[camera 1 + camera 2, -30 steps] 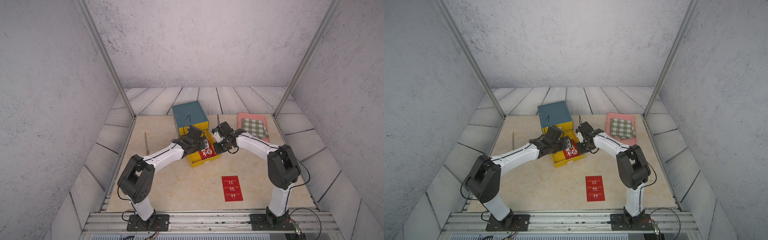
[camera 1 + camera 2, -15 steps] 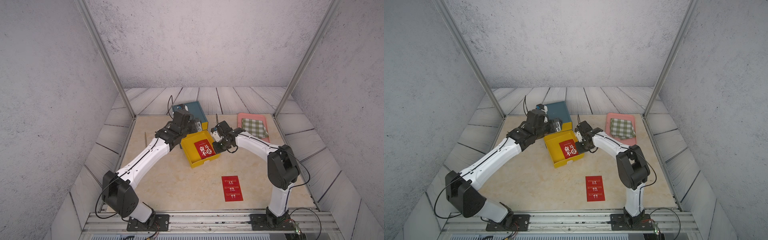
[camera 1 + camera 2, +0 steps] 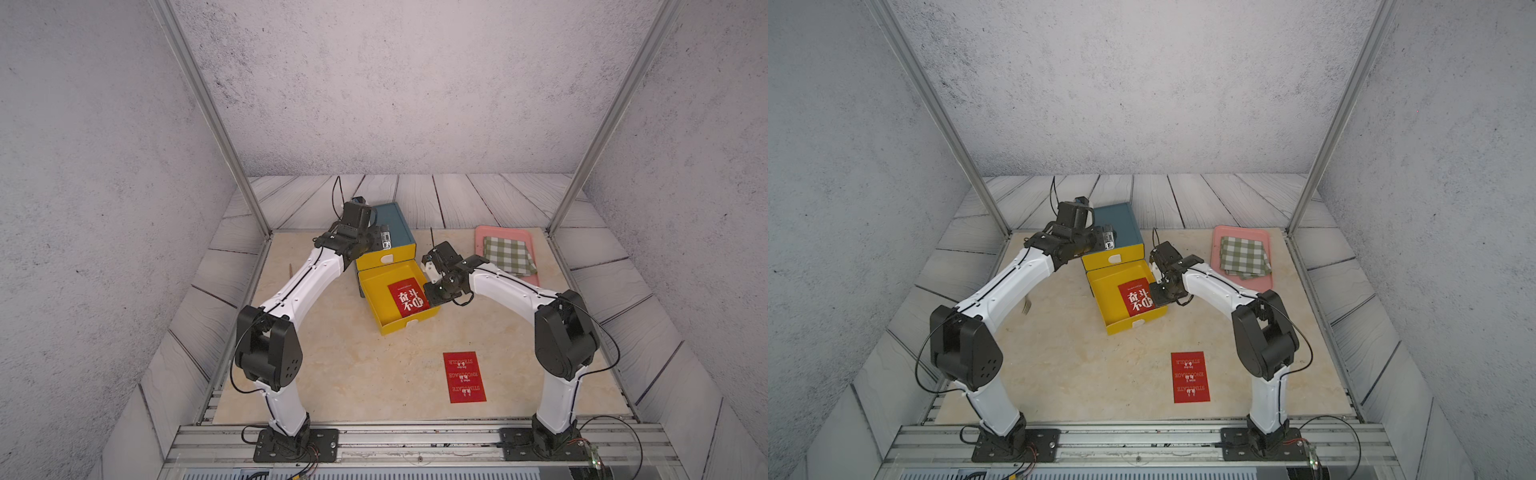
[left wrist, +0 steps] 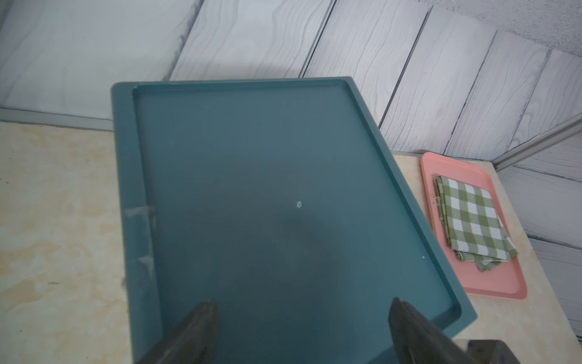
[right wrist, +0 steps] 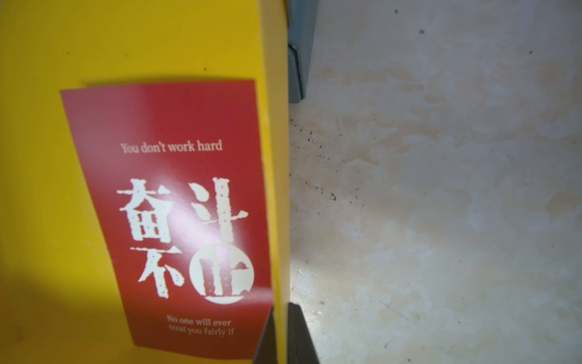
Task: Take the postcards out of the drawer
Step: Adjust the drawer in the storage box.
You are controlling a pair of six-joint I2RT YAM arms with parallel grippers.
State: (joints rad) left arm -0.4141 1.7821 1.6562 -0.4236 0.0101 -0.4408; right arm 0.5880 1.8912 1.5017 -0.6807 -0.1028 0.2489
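Right jaws: closed on the right side wall of the yellow drawer (image 3: 376,309), near its front corner. In the right wrist view the right fingers (image 5: 300,337) stand one inside and one outside that thin wall.
Left jaws: wide open with nothing between them. The left fingers (image 4: 192,334) hover over the flat top of the teal cabinet (image 3: 395,218), near its front edge.
Clock: 12 o'clock points to the back wall and 6 o'clock to the arm bases.
Drawer: stands out of the cabinet's lower slot toward 6 o'clock, held above the bench (image 3: 332,374). The upper drawer (image 3: 386,257) is shut.
Drawer postcard (image 3: 408,297): red with white Chinese characters and small English lines. It lies flat on the drawer floor along the right wall, at 9 o'clock of the right jaws and just beside them. Whether the inner finger touches its corner cannot be told. It lies at 5 o'clock of the left jaws, apart from them.
Bench postcard (image 3: 464,377): red with white lettering, flat on the bare bench outside the drawer. It lies at 5 o'clock of the right jaws, well apart from both arms.
Pink tray (image 3: 498,232): at 2 o'clock of the right jaws, holding a folded checked cloth (image 3: 509,255).
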